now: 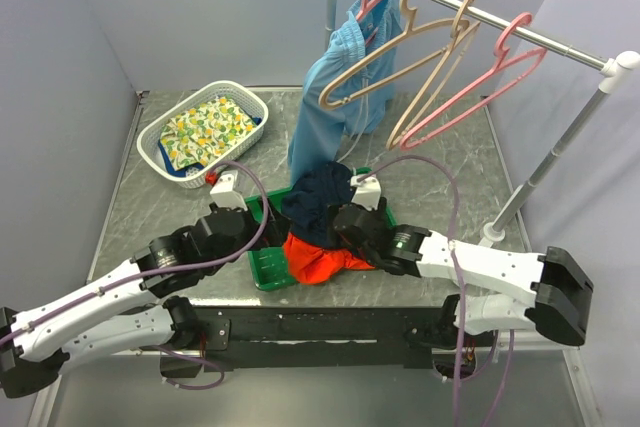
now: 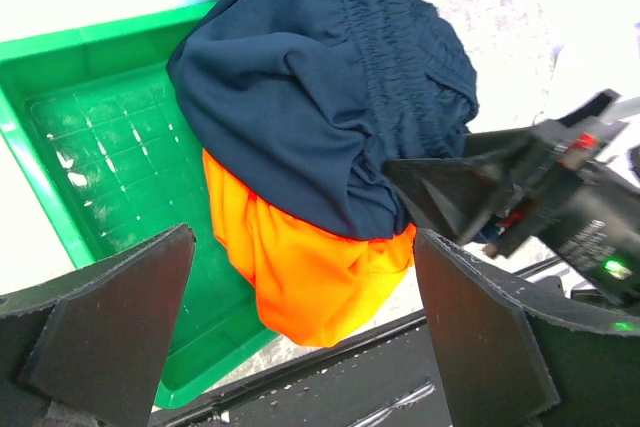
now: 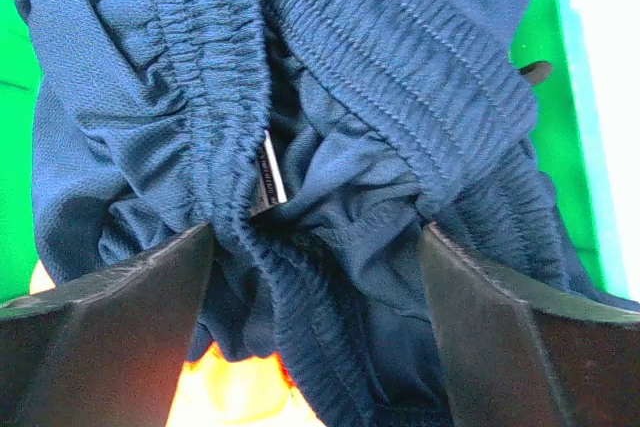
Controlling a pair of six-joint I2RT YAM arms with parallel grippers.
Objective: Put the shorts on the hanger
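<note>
Dark navy shorts lie bunched in a heap on top of a bright orange garment, both spilling over the right side of a green tray near the front of a grey marbled table. The elastic waistband is crumpled and faces up.

The right gripper sits low over the shorts, its two dark fingers spread wide, one on either side of a fold of the gathered waistband. Fabric fills the gap between them, but the fingers are not pressed together on it.

The left gripper hangs just left of the pile, above the tray's left end. Its fingers are also spread wide and hold nothing.

At the back right, a white rail slopes across the scene. A beige hanger hangs from it bare, with a second beige hanger beside it. A pink hanger hangs to their right. Another pink hanger at the rail's left end carries light blue shorts that drape down to the table behind the tray. At the back left stands a white basket holding a yellow and green patterned cloth.
</note>
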